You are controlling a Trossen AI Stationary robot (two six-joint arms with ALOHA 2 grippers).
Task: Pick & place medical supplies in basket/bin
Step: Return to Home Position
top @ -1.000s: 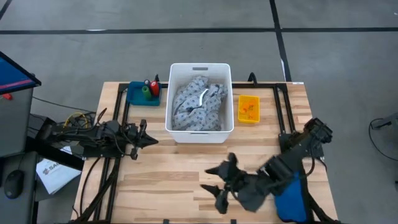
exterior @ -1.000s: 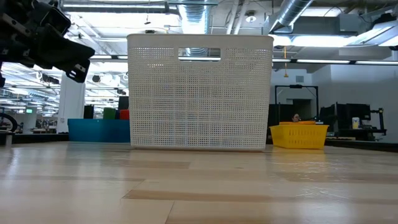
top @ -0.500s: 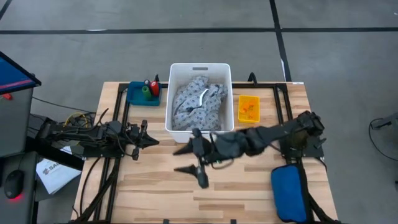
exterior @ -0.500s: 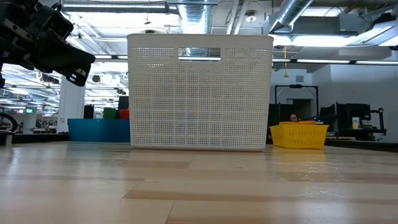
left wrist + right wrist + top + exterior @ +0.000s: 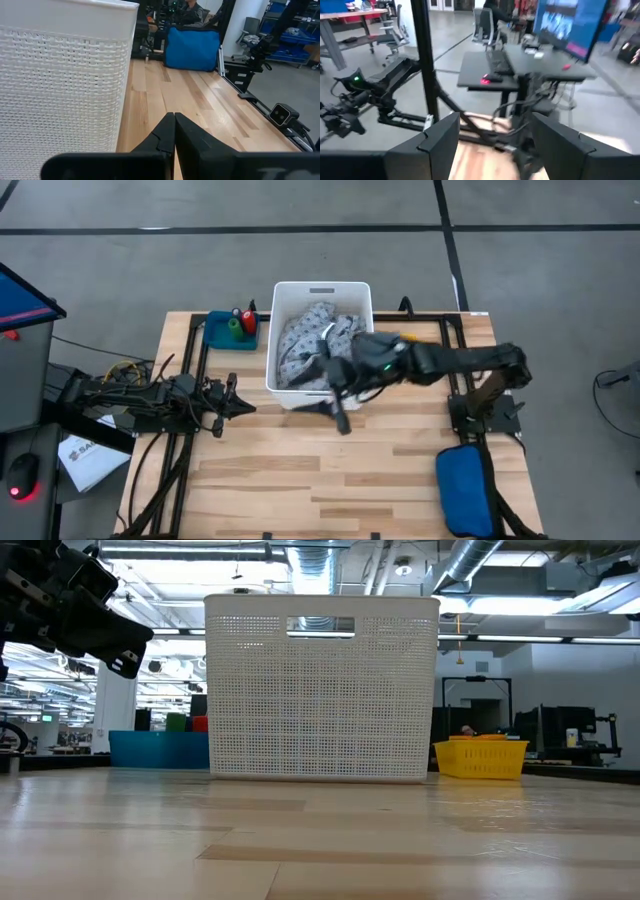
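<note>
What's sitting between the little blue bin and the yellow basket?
The big white bin stands between the blue bin and the yellow basket, clearest in the low view. The high view shows the gray gown lying inside it.

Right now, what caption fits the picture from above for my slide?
Gown in the white bin; right end effector open over its front wall, left end effector shut nearby.

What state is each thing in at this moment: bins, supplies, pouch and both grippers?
white bin: upright, holds the grey gown.
grey gown: crumpled inside the white bin.
blue bin: holds a red piece and a green piece.
yellow basket: upright beside the white bin.
blue pouch: lying flat on the table.
left gripper: jaws shut, empty.
right gripper: jaws open, empty, above the white bin's front wall.
</note>
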